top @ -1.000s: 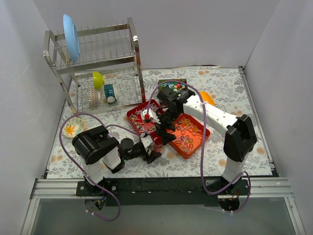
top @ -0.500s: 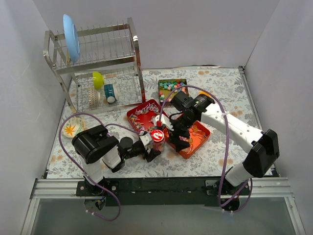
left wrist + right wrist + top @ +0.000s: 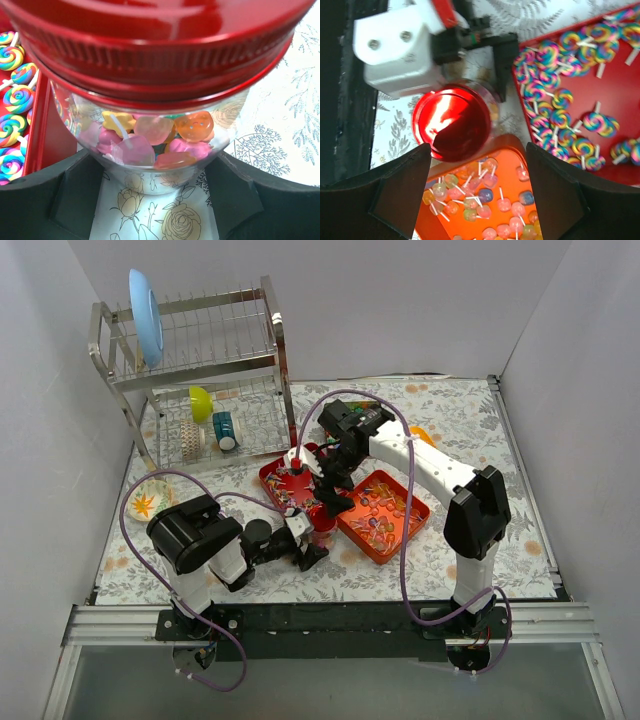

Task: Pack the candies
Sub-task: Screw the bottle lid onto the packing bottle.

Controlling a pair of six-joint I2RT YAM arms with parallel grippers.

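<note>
A glass jar (image 3: 160, 165) with a red lid (image 3: 160, 45) stands on the flowered cloth, holding pastel pink, yellow and orange candies (image 3: 150, 137). My left gripper (image 3: 159, 196) is shut on the jar's base. My right gripper (image 3: 477, 170) is open and empty, hovering just above the lid (image 3: 451, 125) and the near end of the orange tray (image 3: 555, 197). That tray holds clear-wrapped candies on sticks (image 3: 480, 197). Striped swirl candies (image 3: 555, 95) fill the red tray (image 3: 615, 100). In the top view the right gripper (image 3: 330, 495) covers only an edge of the jar's lid.
A dish rack (image 3: 200, 370) with a blue plate and cups stands at the back left. A small plate (image 3: 148, 502) lies on the left. An orange scoop (image 3: 425, 436) lies behind the right arm. The two trays (image 3: 375, 552) sit side by side mid-table.
My right gripper has swung from over the orange tray back left and up, and now hangs over the jar's lid. The left arm and jar have not moved.
</note>
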